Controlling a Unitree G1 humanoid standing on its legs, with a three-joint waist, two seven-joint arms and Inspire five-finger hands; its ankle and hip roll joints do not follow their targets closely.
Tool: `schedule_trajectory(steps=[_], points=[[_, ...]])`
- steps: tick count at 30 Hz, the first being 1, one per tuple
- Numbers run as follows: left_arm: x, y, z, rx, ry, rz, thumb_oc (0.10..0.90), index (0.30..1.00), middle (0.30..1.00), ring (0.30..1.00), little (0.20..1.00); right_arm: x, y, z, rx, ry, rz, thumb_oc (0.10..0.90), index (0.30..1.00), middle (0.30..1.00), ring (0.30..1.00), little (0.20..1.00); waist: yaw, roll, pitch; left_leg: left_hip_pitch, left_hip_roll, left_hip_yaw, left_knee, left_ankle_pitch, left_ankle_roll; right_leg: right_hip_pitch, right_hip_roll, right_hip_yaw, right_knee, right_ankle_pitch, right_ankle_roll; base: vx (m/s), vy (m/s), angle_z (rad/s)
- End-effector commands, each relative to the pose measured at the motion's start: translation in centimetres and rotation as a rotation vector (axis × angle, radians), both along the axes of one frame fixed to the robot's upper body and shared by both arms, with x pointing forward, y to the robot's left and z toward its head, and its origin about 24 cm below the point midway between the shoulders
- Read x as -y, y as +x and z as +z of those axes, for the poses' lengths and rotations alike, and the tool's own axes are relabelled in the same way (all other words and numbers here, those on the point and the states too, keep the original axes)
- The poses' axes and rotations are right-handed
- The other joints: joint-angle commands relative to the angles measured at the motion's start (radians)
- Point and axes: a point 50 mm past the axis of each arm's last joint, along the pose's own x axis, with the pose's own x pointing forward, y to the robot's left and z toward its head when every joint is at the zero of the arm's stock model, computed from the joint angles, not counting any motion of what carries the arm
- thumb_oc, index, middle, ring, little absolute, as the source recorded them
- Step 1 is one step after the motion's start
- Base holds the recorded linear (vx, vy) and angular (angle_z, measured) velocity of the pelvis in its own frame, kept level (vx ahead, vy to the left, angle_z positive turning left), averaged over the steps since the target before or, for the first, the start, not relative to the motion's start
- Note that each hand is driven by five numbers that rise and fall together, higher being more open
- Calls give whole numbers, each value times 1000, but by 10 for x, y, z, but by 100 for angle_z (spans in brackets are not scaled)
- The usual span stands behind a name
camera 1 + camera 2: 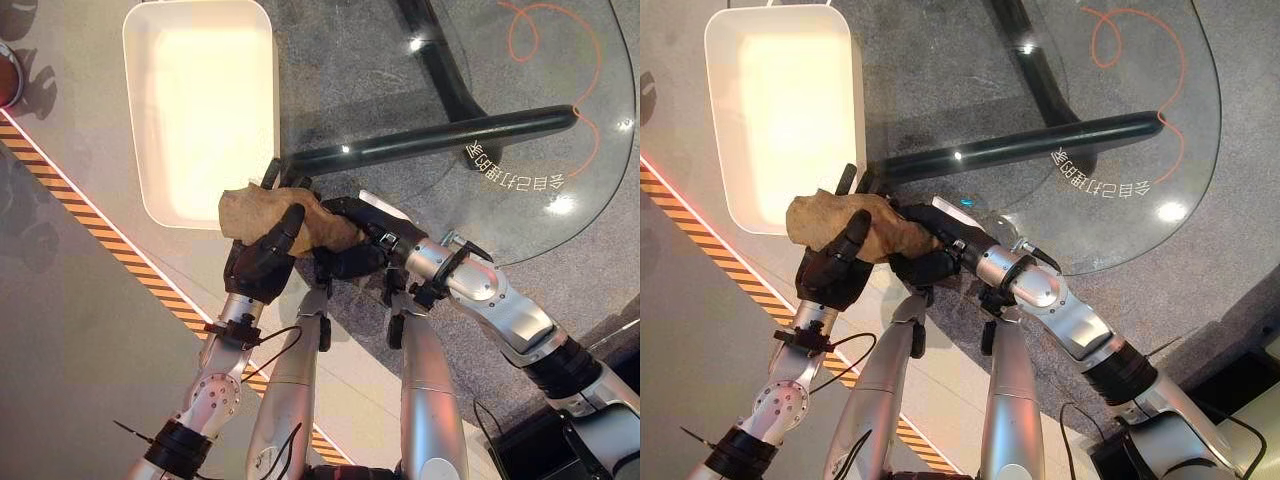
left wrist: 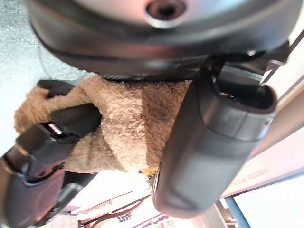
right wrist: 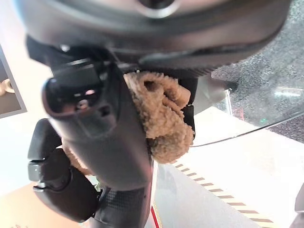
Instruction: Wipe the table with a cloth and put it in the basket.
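Left eye view shows the left hand (image 1: 262,262) open around the cloth and right hand (image 1: 352,240) holding it beside the basket (image 1: 200,110), so the drop into it looks next.

basket (image 1: 150,190): interior open, beside hands | glass table (image 1: 520,215) edge and black bar (image 1: 430,138) close behind

right hand (image 3: 102,142) | curled round tan cloth (image 3: 164,121) | glass table (image 3: 266,95) beyond
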Motion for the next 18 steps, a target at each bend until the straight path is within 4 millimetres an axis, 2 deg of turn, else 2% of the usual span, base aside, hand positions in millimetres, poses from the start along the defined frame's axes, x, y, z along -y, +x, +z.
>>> schedule_trajectory(steps=[1, 10, 18], points=[[21, -17, 56, 358, -87, -133, 100, 300, 300, 300, 200, -45, -46, 21, 89, 108, 312, 800, 900, 900, 900, 900, 4, 8, -27, 15, -80, 11, 20, -55, 45, 13, 67, -16, -113, 81, 11, 0, 0, 0], [20, -17, 55, 361, -86, -125, 100, 300, 300, 300, 200, -40, -43, 25, 116, 145, 260, 800, 900, 900, 900, 900, 3, 3, -27, 18, -80, 10, 19, -57, 48, 13, 68, -13, -109, 81, 13, 0, 0, 0], [12, -16, 52, 357, -81, -105, 100, 300, 300, 300, 200, -20, -37, 36, 191, 215, 159, 800, 900, 900, 900, 900, -5, -4, -27, 23, -74, 13, 20, -61, 49, 18, 71, -8, -107, 82, 18, 0, 0, 0]])
